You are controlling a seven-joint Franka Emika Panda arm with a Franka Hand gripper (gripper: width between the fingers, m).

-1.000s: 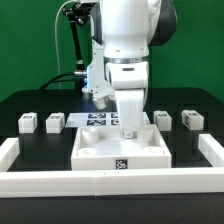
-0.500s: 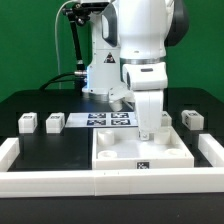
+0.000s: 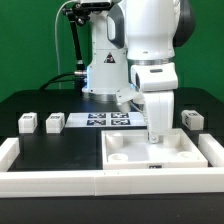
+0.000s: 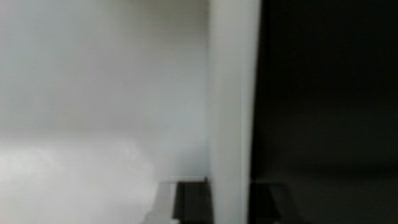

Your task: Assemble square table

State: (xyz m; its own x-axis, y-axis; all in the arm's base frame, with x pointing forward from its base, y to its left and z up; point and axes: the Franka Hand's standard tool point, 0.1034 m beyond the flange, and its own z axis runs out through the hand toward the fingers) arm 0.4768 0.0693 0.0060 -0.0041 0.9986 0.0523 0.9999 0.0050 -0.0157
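The square table [image 3: 138,148] is lying toward four o'clock; the gripper [image 3: 156,136], jaws together, is standing at its twelve o'clock rim.

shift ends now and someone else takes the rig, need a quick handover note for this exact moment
Gripper: fingers shut, down at the tabletop's far rim; whether they pinch it is unclear.
Tabletop: flat, still sliding toward the border bars' corner on the exterior view's right.
Outer left leg, inner left leg, right leg: loose on the table. Fourth leg not visible.
Under way: pushing the tabletop into the corner.
Left: fitting every leg.
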